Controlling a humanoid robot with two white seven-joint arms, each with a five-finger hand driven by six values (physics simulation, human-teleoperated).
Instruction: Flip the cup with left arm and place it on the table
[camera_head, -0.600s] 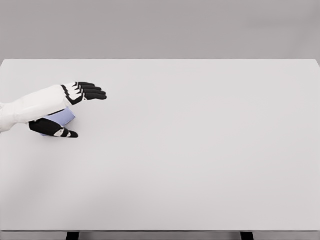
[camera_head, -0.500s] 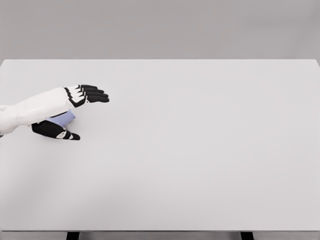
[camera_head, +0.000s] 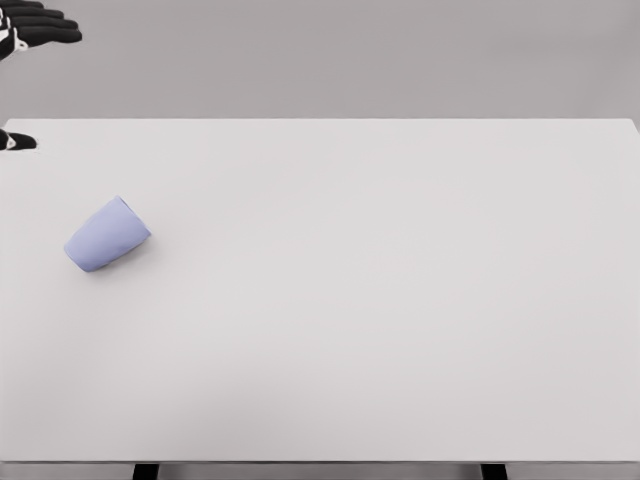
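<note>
Lavender cup (camera_head: 107, 235) lies on its side near the tabletop's (camera_head: 380, 300) left edge, nothing touching it. Left hand (camera_head: 30, 30) well apart, up past the far left corner, mostly cut off by the frame; black fingers (camera_head: 50, 35) extended, thumb apart, holding nothing.

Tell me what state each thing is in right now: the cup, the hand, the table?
Pale lavender-blue plastic cup: lying tipped on its side, not held.
Left black-fingered robot hand: raised at the top left corner, fingers extended, holding nothing.
White rectangular table: bearing only the cup.
Right hand: out of view.
</note>
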